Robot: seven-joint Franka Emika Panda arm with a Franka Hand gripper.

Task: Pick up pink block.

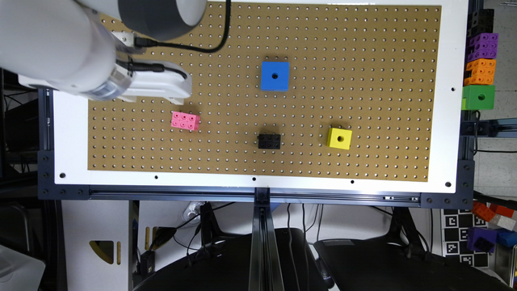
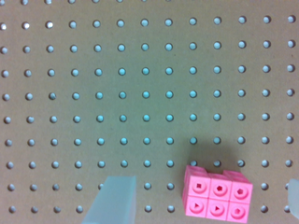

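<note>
Wrist view: you are seeing the gripper (image 2: pixel 203 205) spread wide, holding nothing, with the pink block (image 2: pixel 217 198) sitting below the fingers (image 2: pixel 114 200), nearer one.
Block: lying on the pegboard (image 1: pixel 363 48), untouched.
Long axis: running across the gap.
Exterior view: the gripper (image 1: pixel 177 95) is hovering just beside the block (image 1: pixel 185 121).

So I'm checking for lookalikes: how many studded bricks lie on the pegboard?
2: the pink block towards the exterior view's left, and a black brick near the board's middle.

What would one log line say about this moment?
gripper: open, nothing held | pink block: on pegboard, below fingers | pick: not yet done
</note>
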